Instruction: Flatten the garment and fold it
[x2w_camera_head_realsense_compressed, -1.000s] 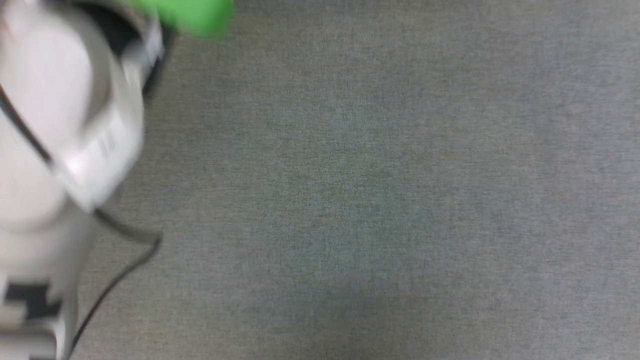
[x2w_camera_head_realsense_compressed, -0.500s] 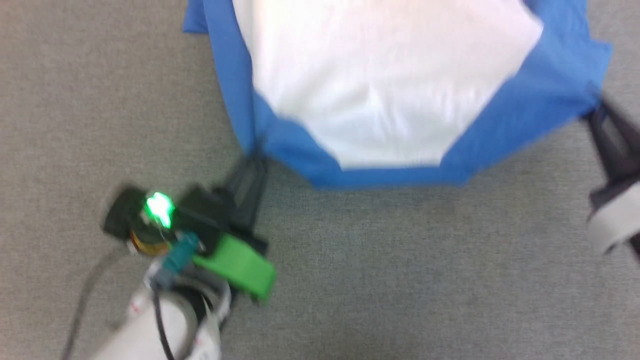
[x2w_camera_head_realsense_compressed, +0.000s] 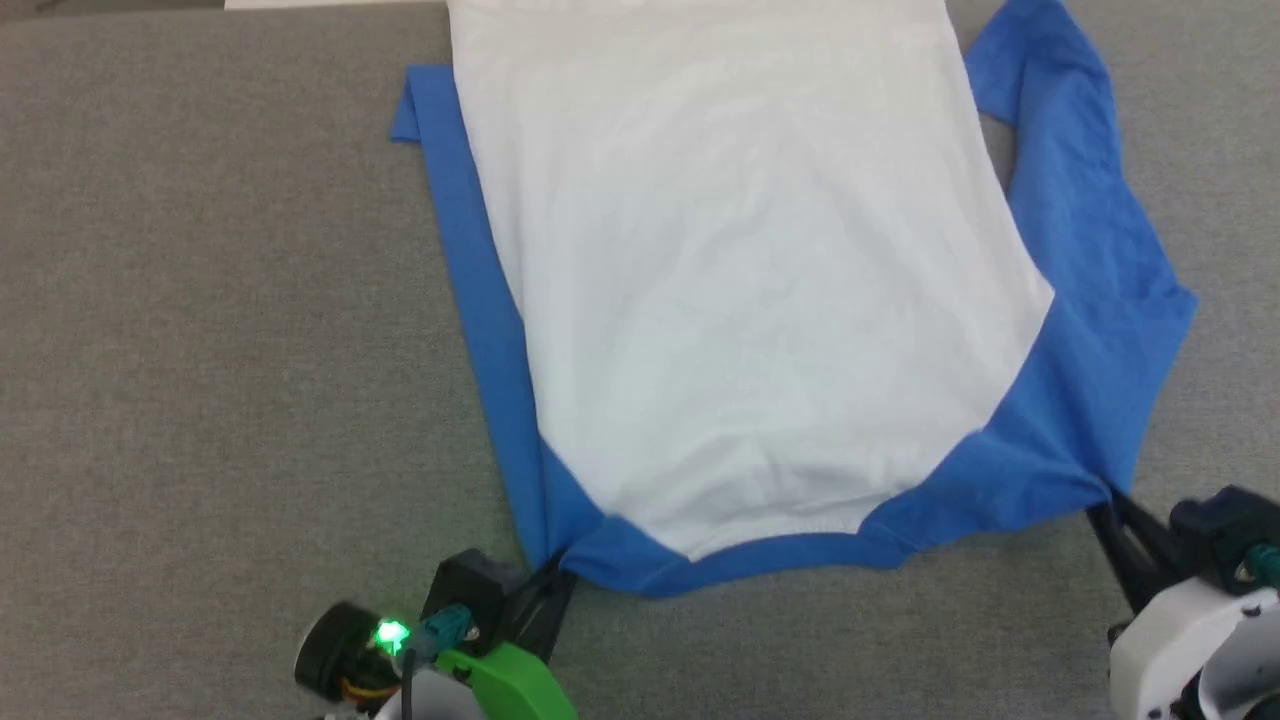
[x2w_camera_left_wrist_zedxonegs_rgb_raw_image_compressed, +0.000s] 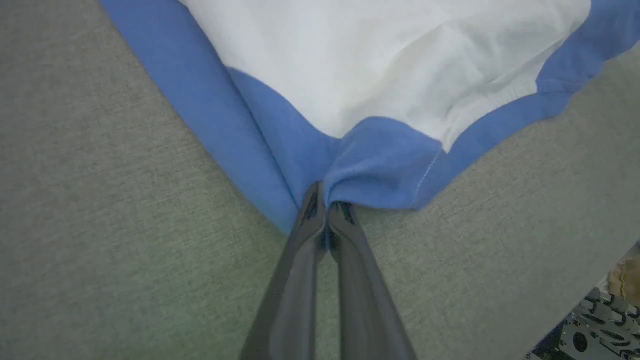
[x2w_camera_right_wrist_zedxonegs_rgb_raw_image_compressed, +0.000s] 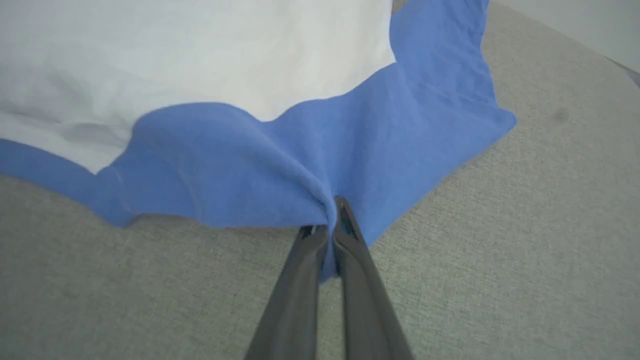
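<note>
Head camera is shifting, showing more shirt; left claw and right claw are clamping blue shoulder corners; uneven pulling is likely risking slippage.

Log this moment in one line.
white-and-blue jersey shirt: spread on grey fabric surface | left gripper: shut on blue edge | right gripper: shut on blue edge

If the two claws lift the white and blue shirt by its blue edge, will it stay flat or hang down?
Probably hang down: the thin white jersey shirt with blue sleeves bunches where the left claw and right claw pinch it. Likely light too, since the cloth looks thin.
</note>
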